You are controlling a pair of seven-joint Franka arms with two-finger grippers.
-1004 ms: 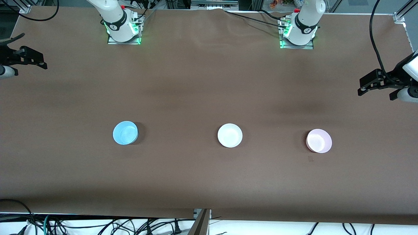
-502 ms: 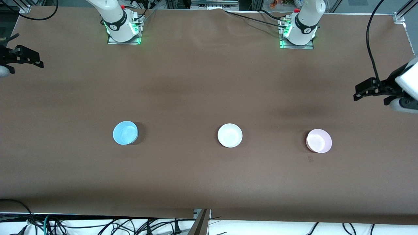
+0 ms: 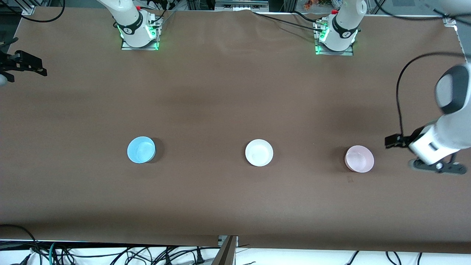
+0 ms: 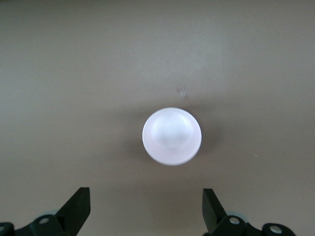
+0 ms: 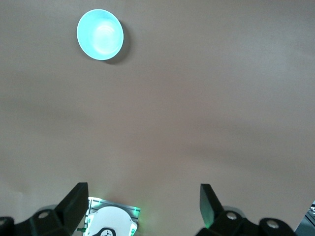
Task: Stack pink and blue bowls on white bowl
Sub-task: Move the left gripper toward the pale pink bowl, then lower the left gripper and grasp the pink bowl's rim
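Observation:
Three bowls stand in a row on the brown table. The blue bowl (image 3: 141, 149) is toward the right arm's end, the white bowl (image 3: 259, 152) is in the middle, and the pink bowl (image 3: 359, 158) is toward the left arm's end. My left gripper (image 3: 392, 141) is up in the air, open and empty, beside the pink bowl on the table-end side. The left wrist view shows the pink bowl (image 4: 172, 136) ahead of the open left gripper (image 4: 145, 196). My right gripper (image 3: 33, 68) is open and empty at the right arm's table end, and waits. The right wrist view shows the blue bowl (image 5: 100, 34) well off from the right gripper (image 5: 142, 191).
The right arm's base (image 3: 138, 31) and the left arm's base (image 3: 335, 35) stand along the table edge farthest from the front camera. Cables (image 3: 110, 254) hang below the edge nearest to it. A black cable (image 3: 399, 95) loops by the left arm.
The left arm has swung toward the front camera and now hangs beside the pink bowl. The right gripper has drifted slightly toward the table's end. The bowls have not moved.

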